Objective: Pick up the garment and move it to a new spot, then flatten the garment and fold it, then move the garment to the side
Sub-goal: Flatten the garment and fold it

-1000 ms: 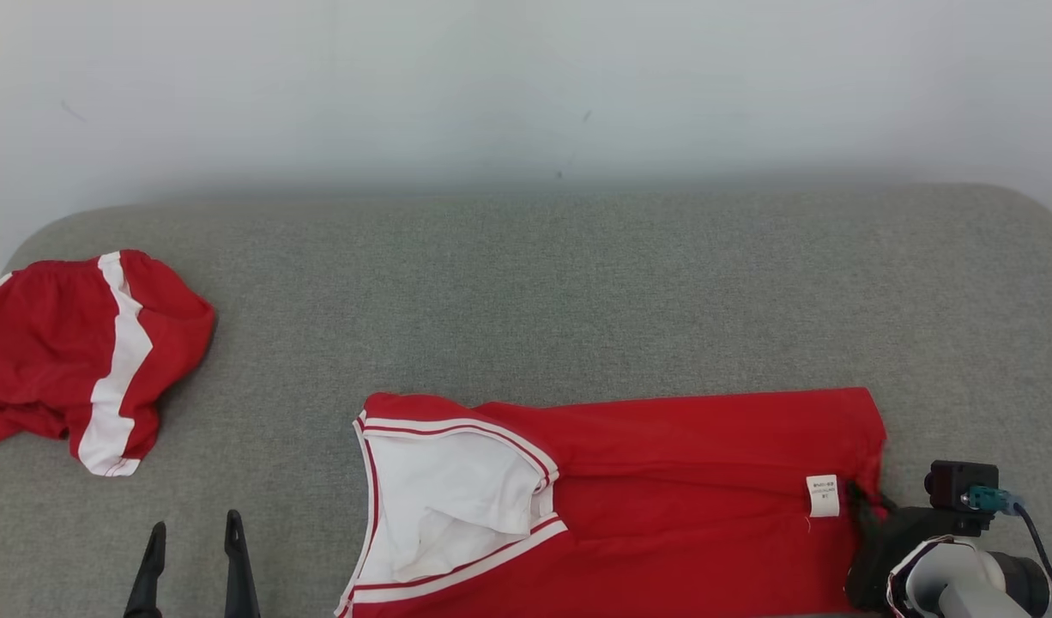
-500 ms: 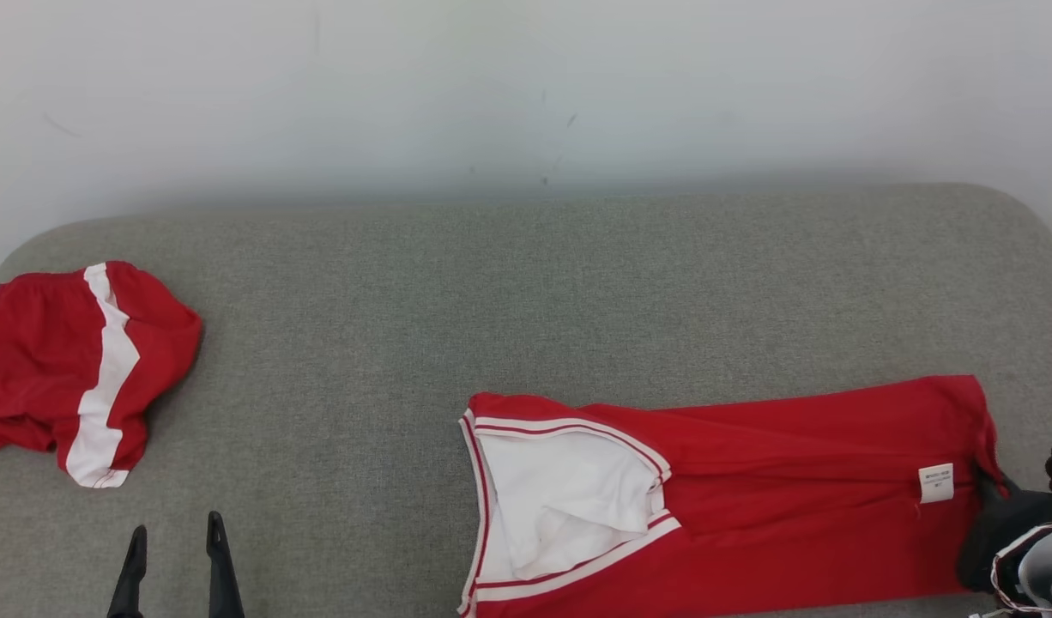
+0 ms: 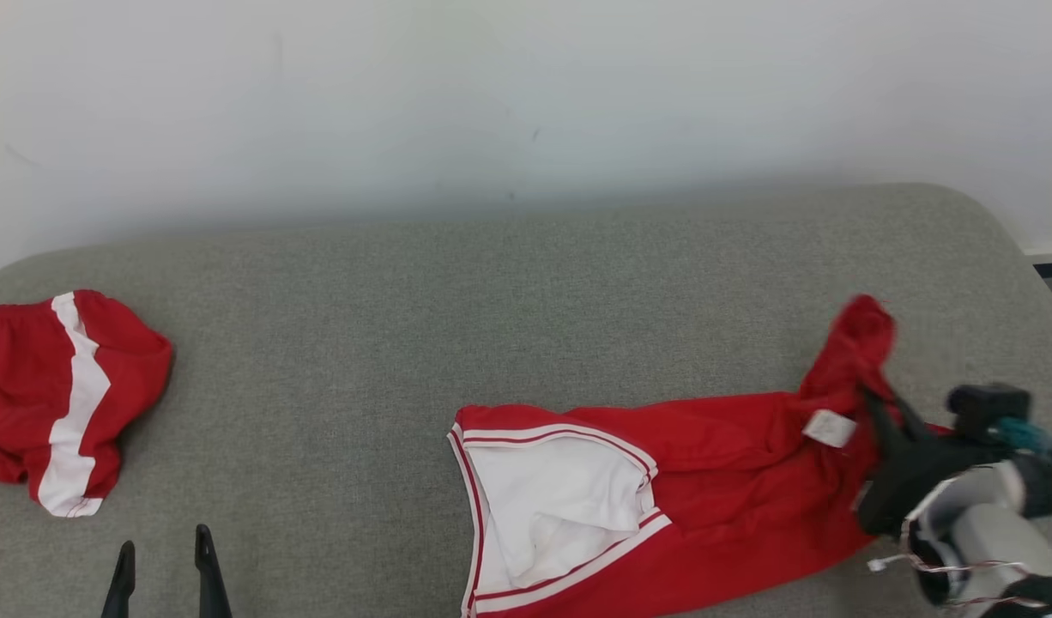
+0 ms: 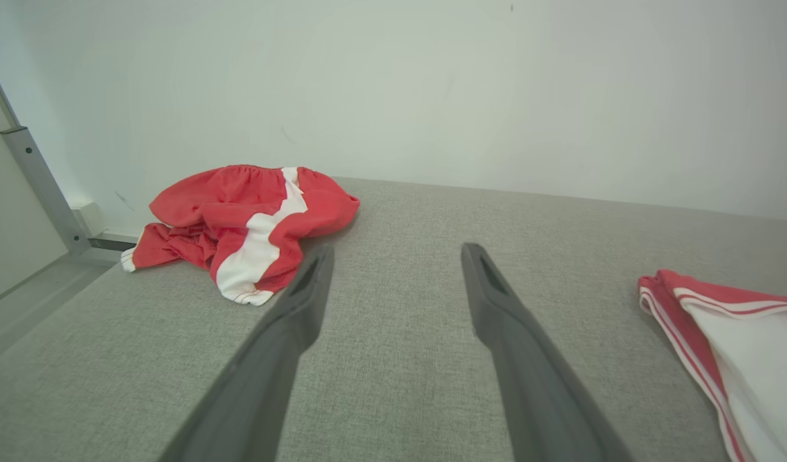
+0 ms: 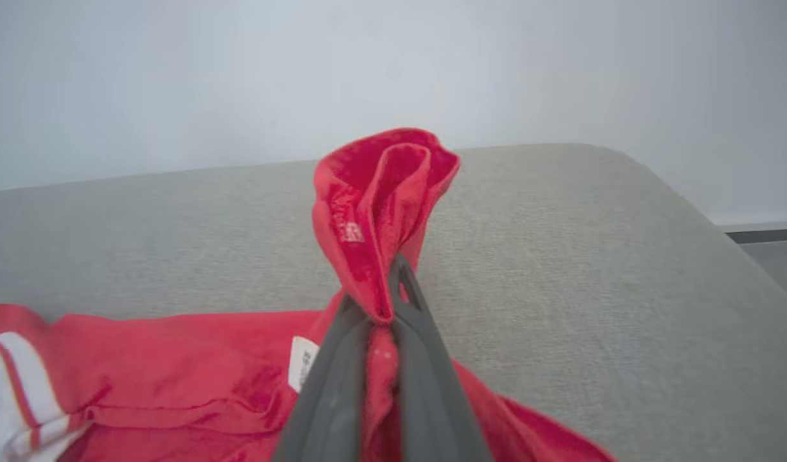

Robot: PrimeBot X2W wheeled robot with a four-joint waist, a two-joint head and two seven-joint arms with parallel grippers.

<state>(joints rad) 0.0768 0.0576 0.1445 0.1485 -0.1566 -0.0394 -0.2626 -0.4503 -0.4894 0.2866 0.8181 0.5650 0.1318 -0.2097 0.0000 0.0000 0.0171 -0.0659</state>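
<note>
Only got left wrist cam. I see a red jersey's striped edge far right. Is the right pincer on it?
Observer: Yes. The right pincer is shut on the jersey at its opposite end, with red cloth bunched above the fingertips.
Operator: Is that end up or flat?
Observer: Up off the grey cushion; the rest of the jersey lies on it.
Operator: Any marker near the grip?
Observer: A white label sits just beside it.
</note>
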